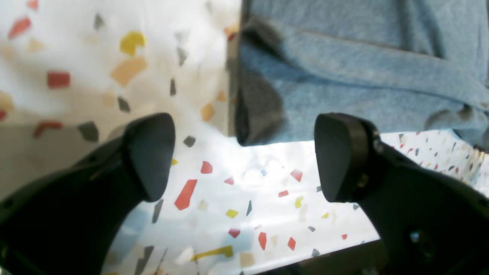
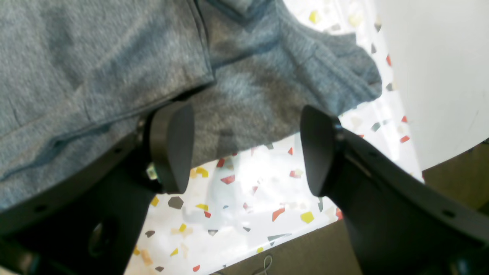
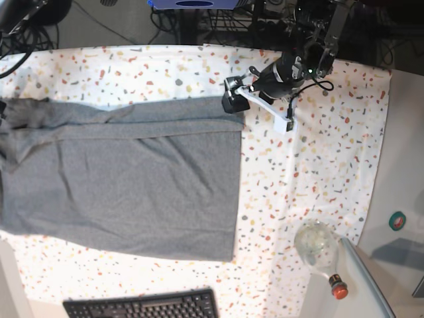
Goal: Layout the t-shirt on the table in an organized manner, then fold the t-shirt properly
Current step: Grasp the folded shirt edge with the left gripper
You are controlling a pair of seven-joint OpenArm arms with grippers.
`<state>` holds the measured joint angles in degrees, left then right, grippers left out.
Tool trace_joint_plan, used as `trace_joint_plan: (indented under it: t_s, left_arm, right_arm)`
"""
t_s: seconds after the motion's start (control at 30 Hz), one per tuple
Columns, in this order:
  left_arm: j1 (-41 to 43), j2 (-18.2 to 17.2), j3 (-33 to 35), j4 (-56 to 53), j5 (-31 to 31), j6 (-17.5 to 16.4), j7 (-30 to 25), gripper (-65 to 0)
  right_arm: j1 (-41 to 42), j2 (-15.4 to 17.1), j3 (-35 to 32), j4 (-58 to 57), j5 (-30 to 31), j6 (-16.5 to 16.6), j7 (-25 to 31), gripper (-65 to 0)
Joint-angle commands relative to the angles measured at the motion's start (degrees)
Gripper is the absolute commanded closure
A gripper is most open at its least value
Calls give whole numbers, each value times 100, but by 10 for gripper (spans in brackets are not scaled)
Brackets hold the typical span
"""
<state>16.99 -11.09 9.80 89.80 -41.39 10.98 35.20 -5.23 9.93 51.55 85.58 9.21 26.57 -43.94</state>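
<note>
Grey t-shirt [image 3: 126,179] lies spread on speckled table [image 3: 318,165], one side folded over. Left claw [image 1: 244,158] wide open, empty, by shirt corner. Right claw [image 2: 246,149] open too, over bunched sleeve. Grab too little, cloth may slip, fold goes crooked.

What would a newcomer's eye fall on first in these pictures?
The big grey t-shirt spread over the left half of the speckled table. Next, the left gripper at the shirt's far right corner, fingers open. A clear bottle with a red cap lies at the near right.
</note>
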Motion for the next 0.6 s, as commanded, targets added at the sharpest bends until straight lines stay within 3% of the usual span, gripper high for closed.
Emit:
trace_joint_plan:
  t_s: [0.0, 0.37, 0.47, 0.57]
  left_arm:
    - [-25, 50, 0, -35, -77, -4, 45, -540]
    - [-262, 85, 501, -422, -130, -4, 54, -540]
    - [-253, 76, 483, -448, -130, 5, 54, -536]
    - [-253, 59, 483, -448, -130, 5, 54, -454]
  right_arm:
    - [53, 127, 36, 97, 59, 11, 109, -413]
    - [97, 119, 71, 70, 68, 11, 117, -411]
    - [326, 75, 713, 35, 68, -15, 117, -411]
    - [625, 127, 1408, -378, 59, -24, 109, -411]
